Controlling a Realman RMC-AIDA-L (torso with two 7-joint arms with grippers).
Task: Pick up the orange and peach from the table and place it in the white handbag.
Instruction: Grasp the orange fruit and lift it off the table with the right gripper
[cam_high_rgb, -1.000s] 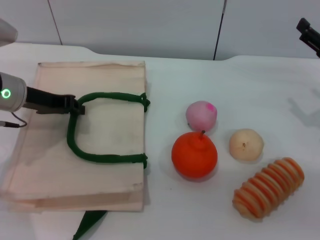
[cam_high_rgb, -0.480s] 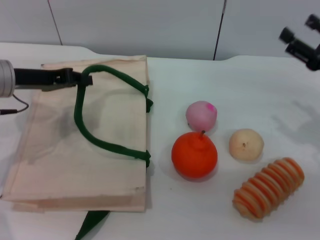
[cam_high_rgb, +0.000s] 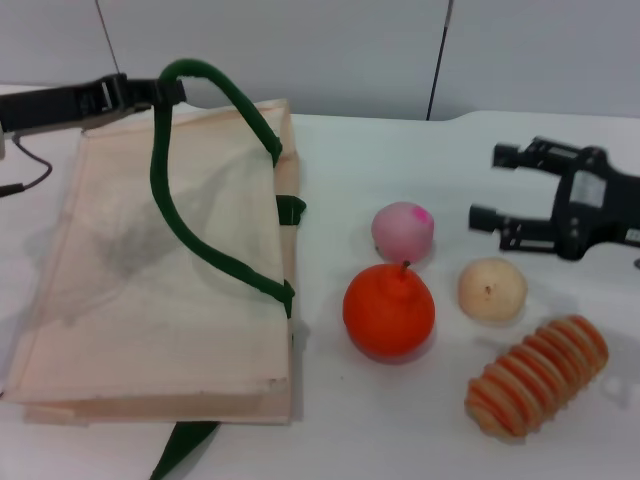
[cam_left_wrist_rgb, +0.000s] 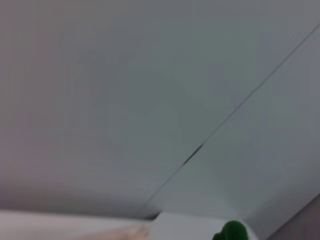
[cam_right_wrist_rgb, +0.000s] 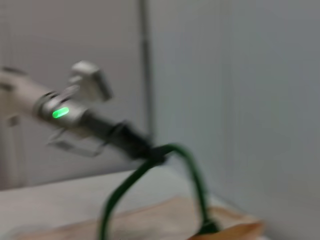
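Observation:
The white handbag (cam_high_rgb: 150, 310) lies flat at the left of the table. My left gripper (cam_high_rgb: 165, 92) is shut on its upper green handle (cam_high_rgb: 200, 170) and holds it raised above the bag's far edge. The orange (cam_high_rgb: 389, 310) sits at mid-table, with the pink peach (cam_high_rgb: 402, 231) just behind it. My right gripper (cam_high_rgb: 492, 187) is open and empty, hovering to the right of the peach. The right wrist view shows the raised handle (cam_right_wrist_rgb: 185, 160), the bag (cam_right_wrist_rgb: 150, 222) and my left gripper (cam_right_wrist_rgb: 150, 152). A bit of the handle (cam_left_wrist_rgb: 231, 232) shows in the left wrist view.
A pale tan round fruit (cam_high_rgb: 492, 289) sits right of the orange, just under my right gripper. A ridged orange-and-tan striped piece (cam_high_rgb: 537, 375) lies at the front right. The bag's second green handle (cam_high_rgb: 180, 445) pokes out under its front edge. A grey wall stands behind the table.
My left gripper has lifted the green handle up and back, raising the bag's top layer. My right gripper has come in from the far right to beside the peach.

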